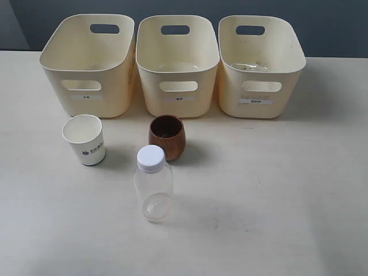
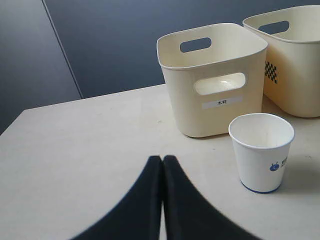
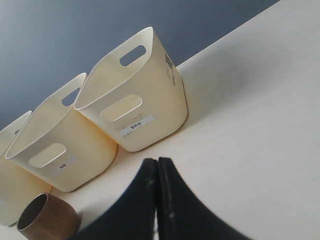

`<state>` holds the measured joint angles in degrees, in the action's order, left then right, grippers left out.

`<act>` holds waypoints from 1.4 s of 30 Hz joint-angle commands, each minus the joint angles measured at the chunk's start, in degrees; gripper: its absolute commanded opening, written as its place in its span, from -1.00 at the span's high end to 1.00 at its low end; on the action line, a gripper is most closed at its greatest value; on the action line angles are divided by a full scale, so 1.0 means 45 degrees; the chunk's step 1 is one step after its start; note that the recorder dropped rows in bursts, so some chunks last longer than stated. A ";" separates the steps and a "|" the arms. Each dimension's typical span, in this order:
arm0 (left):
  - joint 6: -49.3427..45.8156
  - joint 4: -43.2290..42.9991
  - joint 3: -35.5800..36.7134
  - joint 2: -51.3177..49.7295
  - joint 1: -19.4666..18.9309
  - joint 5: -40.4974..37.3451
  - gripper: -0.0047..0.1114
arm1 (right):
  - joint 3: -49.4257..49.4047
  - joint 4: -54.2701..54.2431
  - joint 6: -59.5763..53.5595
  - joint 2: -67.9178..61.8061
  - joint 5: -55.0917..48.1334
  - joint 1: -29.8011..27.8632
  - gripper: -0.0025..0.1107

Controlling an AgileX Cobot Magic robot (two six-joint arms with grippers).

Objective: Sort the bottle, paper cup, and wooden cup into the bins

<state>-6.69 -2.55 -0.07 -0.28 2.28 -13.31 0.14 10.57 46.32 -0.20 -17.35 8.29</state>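
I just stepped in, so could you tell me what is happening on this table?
Nothing is being handled yet. The left claw and right claw are both shut and empty. The white paper cup, the reddish-brown wooden cup and the clear plastic bottle with a white cap stand on the table, in front of three cream plastic bins.

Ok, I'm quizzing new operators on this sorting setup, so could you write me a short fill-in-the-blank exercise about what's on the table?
1. The number of cream bins in a row is ____.
2. The bottle has a cap coloured ____.
3. The wooden cup stands in front of the ____ bin.
4. The paper cup stands ____ on the table.

Missing words: three; white; middle; upright
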 commanded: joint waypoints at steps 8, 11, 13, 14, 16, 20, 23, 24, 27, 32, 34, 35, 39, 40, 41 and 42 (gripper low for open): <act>0.0024 0.0010 0.0016 0.0063 0.0041 0.0010 0.92 | -0.0032 0.0172 -0.0057 0.0046 0.0001 -0.0079 0.97; 0.0024 0.0010 0.0016 0.0063 0.0041 0.0010 0.92 | -0.0032 0.0195 -0.0057 0.0046 0.0056 -0.0079 0.97; 0.0024 0.0010 0.0016 0.0063 0.0041 0.0010 0.92 | -0.0032 0.0480 -0.0057 0.0046 0.0314 -0.0079 0.97; 0.0024 0.0010 0.0016 0.0063 0.0041 0.0010 0.92 | -0.0032 0.0510 -0.0057 0.0046 0.0384 -0.0079 0.97; 0.0024 0.0010 0.0016 0.0063 0.0041 0.0010 0.92 | -0.0032 0.0504 -0.0057 0.0046 0.0616 -0.0079 0.97; 0.0024 0.0010 0.0016 0.0063 0.0041 0.0010 0.92 | -0.0032 0.0504 -0.0057 0.0046 0.1188 -0.0079 0.97; 0.0024 0.0010 0.0016 0.0063 0.0041 0.0010 0.92 | -0.0032 0.0225 -0.0057 0.0046 0.1540 -0.0079 0.97; 0.0024 0.0010 0.0016 0.0063 0.0041 0.0010 0.92 | -0.0032 0.0068 -0.0057 0.0046 0.1632 -0.0079 0.97; 0.0024 0.0010 0.0016 0.0063 0.0041 0.0010 0.92 | -0.0032 -0.0292 -0.0032 0.0046 0.2162 -0.0079 0.97; 0.0024 0.0010 0.0016 0.0063 0.0041 0.0010 0.92 | -0.0032 -0.1373 -0.0032 0.0046 0.2271 -0.0079 0.97; 0.0024 0.0010 0.0016 0.0063 0.0041 0.0010 0.92 | -0.0032 -0.1373 -0.0032 0.0046 0.2271 -0.0079 0.97; 0.0024 0.0010 0.0016 0.0063 0.0041 0.0010 0.92 | -0.0032 -0.1373 -0.0032 0.0046 0.2271 -0.0079 0.97; 0.0024 0.0010 0.0016 0.0063 0.0041 0.0010 0.92 | -0.0032 -0.1379 -0.0008 0.0046 0.2271 -0.0079 0.97; 0.0024 0.0010 0.0016 0.0063 0.0041 0.0010 0.92 | -0.0032 -0.1352 -0.0008 0.0046 0.2271 -0.0079 0.97; 0.0024 0.0010 0.0016 0.0063 0.0041 0.0010 0.92 | -0.0032 -0.1352 -0.0008 0.0046 0.2271 -0.0079 0.97; 0.0024 0.0010 0.0016 0.0063 0.0041 0.0010 0.92 | -0.0032 -0.1352 -0.0008 0.0046 0.2295 -0.0079 0.97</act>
<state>-6.69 -2.55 -0.07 -0.28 2.28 -13.31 0.14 4.18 46.42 -0.20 -7.84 8.29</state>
